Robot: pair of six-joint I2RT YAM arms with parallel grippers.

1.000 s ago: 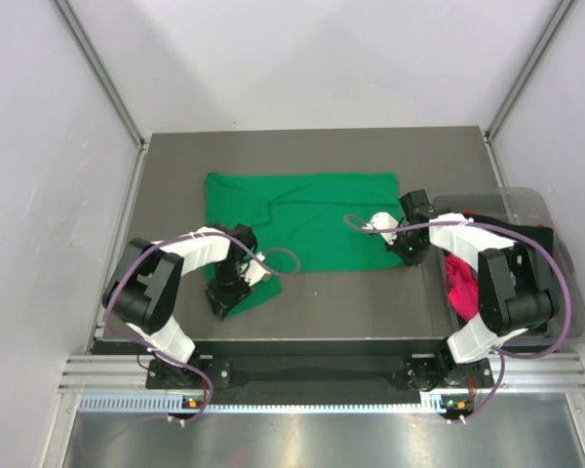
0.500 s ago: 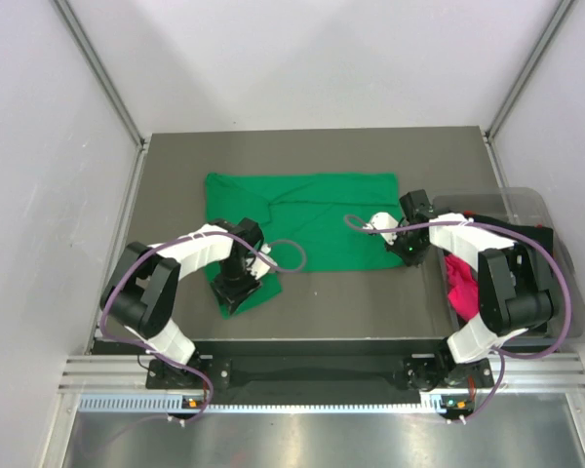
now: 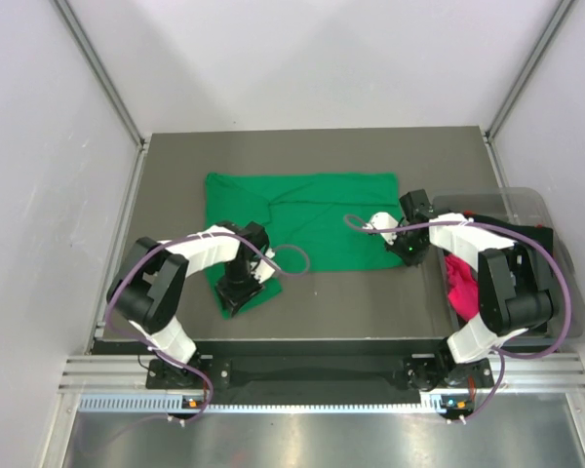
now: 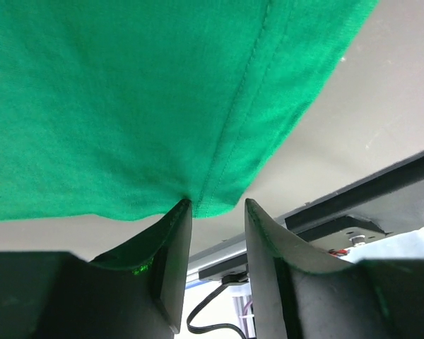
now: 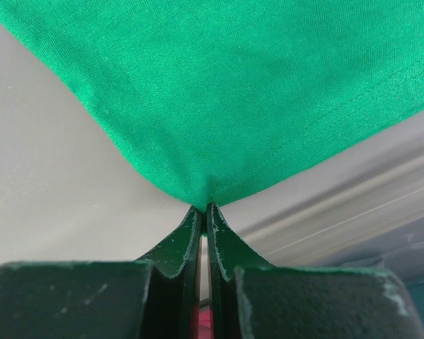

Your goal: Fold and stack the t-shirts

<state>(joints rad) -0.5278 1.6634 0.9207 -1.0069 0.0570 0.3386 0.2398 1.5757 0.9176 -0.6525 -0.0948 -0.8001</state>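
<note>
A bright green t-shirt (image 3: 312,219) lies spread across the middle of the table, its near left corner pulled out toward the front edge. My left gripper (image 3: 232,297) sits at that corner. In the left wrist view the left gripper (image 4: 217,203) is open, and the hemmed corner of the green t-shirt (image 4: 127,92) hangs at the fingertips, touching the left finger (image 4: 177,226). My right gripper (image 3: 407,253) is at the shirt's near right corner. There the right gripper (image 5: 203,207) is shut on the green t-shirt (image 5: 233,85), and the fabric puckers where it is pinched.
A clear plastic bin (image 3: 531,200) stands at the table's right edge, with a magenta-pink t-shirt (image 3: 460,285) in it, partly hidden by the right arm. The table's front edge (image 3: 302,341) runs just beyond the left gripper. Grey walls enclose the left, right and back.
The left gripper has shifted a little to the right at the shirt's near left corner. The right arm and the shirt's right corner have not moved.
</note>
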